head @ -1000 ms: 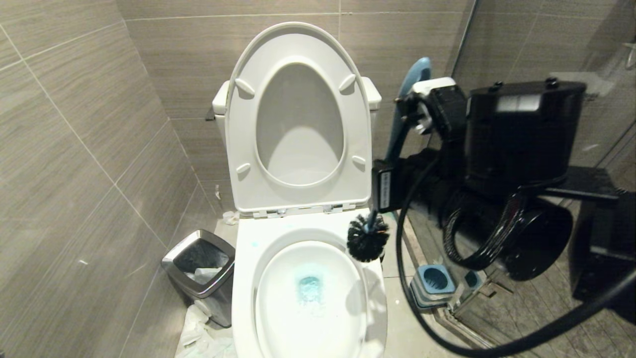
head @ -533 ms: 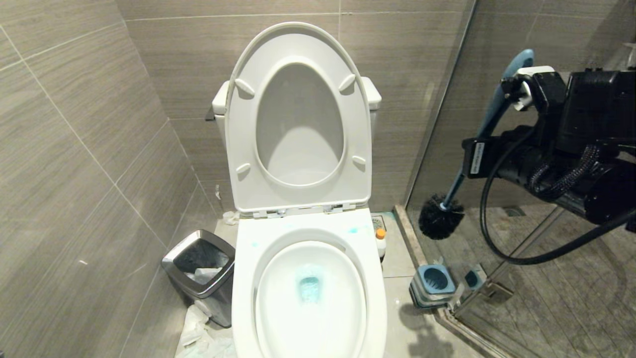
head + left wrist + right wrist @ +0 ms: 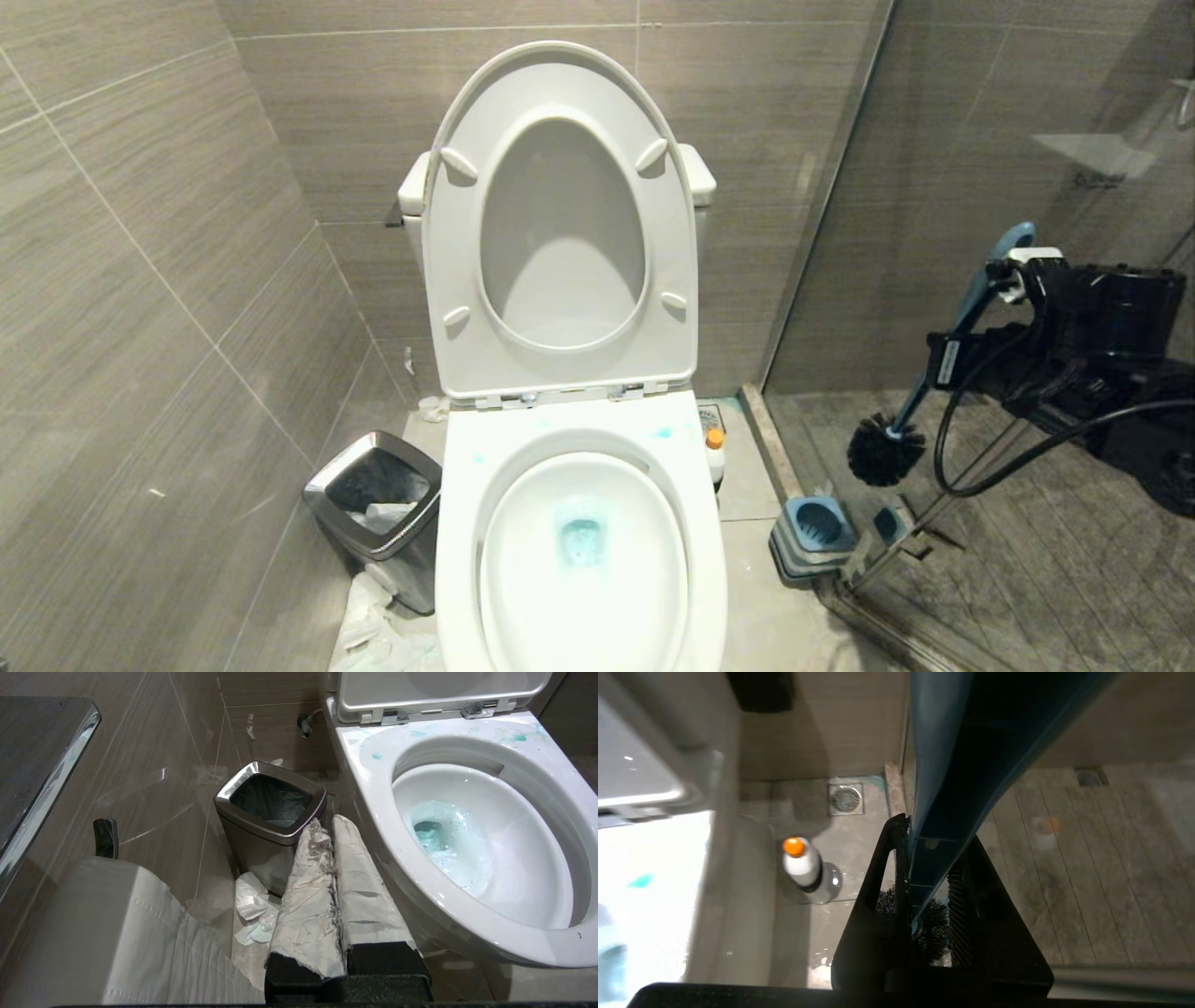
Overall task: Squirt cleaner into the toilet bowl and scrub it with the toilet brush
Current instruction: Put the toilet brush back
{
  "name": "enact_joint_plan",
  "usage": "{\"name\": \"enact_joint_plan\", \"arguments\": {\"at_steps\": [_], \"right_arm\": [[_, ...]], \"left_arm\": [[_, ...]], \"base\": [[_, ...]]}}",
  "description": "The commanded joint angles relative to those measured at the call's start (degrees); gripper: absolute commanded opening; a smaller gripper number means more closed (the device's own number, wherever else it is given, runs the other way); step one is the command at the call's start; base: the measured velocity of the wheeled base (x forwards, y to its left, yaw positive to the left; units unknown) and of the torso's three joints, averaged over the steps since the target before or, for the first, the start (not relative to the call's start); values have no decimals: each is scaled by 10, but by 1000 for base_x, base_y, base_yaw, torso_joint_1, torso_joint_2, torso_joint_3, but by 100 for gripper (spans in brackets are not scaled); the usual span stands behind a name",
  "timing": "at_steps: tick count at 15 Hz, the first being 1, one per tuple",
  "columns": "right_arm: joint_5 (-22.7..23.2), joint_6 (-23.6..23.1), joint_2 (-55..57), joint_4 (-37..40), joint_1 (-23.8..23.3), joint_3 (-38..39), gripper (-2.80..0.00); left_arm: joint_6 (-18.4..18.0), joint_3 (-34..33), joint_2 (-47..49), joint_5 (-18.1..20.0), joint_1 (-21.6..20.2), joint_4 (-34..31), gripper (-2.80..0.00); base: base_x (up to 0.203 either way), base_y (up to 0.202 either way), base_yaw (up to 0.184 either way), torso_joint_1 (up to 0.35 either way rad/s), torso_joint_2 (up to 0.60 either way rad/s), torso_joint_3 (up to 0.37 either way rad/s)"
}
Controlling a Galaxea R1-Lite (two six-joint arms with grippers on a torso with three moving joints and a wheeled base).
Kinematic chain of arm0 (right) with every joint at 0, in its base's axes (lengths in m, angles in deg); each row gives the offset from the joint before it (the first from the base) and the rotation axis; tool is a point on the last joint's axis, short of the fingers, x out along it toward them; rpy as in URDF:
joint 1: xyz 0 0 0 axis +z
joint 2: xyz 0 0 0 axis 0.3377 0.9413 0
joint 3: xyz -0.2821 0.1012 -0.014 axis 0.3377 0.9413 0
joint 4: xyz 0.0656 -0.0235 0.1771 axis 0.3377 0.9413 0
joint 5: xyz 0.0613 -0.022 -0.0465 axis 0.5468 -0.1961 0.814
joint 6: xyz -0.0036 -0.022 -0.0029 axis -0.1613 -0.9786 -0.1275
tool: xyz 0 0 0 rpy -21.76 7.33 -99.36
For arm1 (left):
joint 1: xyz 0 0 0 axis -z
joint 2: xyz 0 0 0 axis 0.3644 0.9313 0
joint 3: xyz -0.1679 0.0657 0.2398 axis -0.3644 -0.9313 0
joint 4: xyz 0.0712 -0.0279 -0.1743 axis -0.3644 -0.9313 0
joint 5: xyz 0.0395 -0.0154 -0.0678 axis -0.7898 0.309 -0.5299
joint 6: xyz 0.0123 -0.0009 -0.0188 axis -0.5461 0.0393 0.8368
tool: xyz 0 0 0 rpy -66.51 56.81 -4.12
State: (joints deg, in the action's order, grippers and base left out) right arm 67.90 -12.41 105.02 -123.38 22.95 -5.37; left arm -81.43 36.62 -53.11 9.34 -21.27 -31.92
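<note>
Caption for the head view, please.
Right end effector holds toilet brush above its holder, beside toilet bowl.

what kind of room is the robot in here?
A small tiled bathroom: a toilet bowl with its seat up, a glass shower partition to the right, and a floor drain beside an orange-capped bottle.

Chrome-rimmed bin (image 3: 376, 499) stood on the floor, crumpled paper (image 3: 373, 630) beside it, orange-capped bottle (image 3: 714, 455) near floor drain (image 3: 845, 798).
</note>
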Motion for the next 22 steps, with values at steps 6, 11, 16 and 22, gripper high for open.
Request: {"name": "enact_joint_plan", "arguments": {"at_steps": [6,11,16,22], "right_arm": [[19,-34,283,-192,-48,-23,-280],[20,-51,369,-236,-49,-60,-280],[36,-58,404,-279,-44,-80,-280],[36,-64,438,-279,-35,-118,-280]], "left_arm": [[0,0,0,0,0,0,-280],[0,0,0,0,0,0,-280],[0,0,0,0,0,0,-280],[0,0,0,0,0,0,-280]], "base": [[0,0,0,0,0,0],[0,0,0,0,0,0],[0,0,0,0,0,0],[0,0,0,0,0,0]]}}
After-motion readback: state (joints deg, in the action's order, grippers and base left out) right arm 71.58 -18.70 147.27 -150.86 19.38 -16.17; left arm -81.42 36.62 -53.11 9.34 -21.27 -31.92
